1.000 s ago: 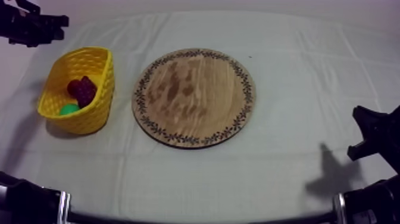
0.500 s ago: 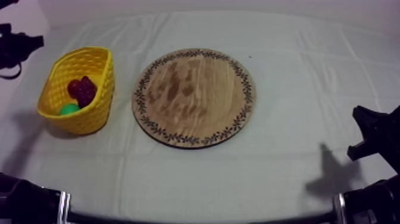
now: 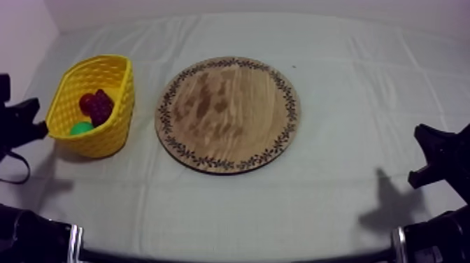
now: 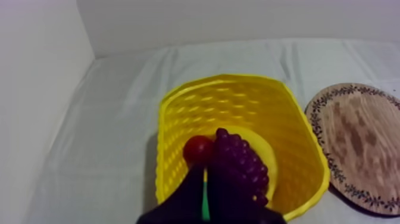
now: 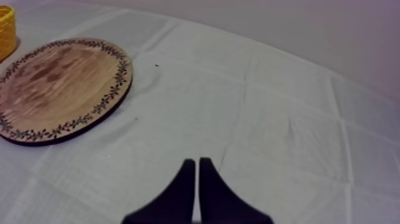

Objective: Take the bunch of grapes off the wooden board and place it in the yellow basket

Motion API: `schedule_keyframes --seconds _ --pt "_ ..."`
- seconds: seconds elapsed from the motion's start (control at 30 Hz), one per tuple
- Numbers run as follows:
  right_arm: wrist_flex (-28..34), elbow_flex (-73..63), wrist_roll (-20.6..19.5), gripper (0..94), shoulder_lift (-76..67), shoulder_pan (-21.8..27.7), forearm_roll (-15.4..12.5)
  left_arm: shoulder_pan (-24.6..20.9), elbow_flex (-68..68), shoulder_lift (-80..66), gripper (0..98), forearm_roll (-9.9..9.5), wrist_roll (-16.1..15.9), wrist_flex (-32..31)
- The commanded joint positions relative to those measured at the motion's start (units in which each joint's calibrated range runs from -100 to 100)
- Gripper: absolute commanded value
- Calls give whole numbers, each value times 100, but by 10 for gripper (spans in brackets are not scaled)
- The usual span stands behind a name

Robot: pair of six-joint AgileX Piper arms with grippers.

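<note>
- The bunch of grapes [image 3: 98, 106] lies inside the yellow basket [image 3: 115, 136], touching a small red fruit [image 4: 198, 149].
- The basket stands near the table's [image 3: 350, 84] left edge, with the wooden board [image 3: 227, 115] just beside it at mid-table.
- The left gripper [image 4: 205, 184] is beside the basket at the left edge, its fingers pressed together and gripping nothing.
- The right gripper [image 5: 197, 164] sits by the right edge, its fingers a narrow wedge and empty.

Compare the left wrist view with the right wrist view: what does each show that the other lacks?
Left wrist view: the bunch of grapes and a small red fruit inside the yellow basket, beyond the left end effector. Right wrist view: the shut right end effector over bare cloth. Shared: the wooden board, part of the basket, the cloth.
</note>
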Motion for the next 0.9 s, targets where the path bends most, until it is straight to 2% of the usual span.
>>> schedule_keyframes --seconds 0.0,0.43,0.87 --pt "0 -3 -3 4 -1 2 1 7 409 -601 0 -13 -8 -3" --pt "0 -3 -3 4 -1 2 1 81 1021 -2083 0 -62 -33 526" --pt "0 -3 0 4 -1 2 1 121 1174 -2363 0 -25 -63 610"
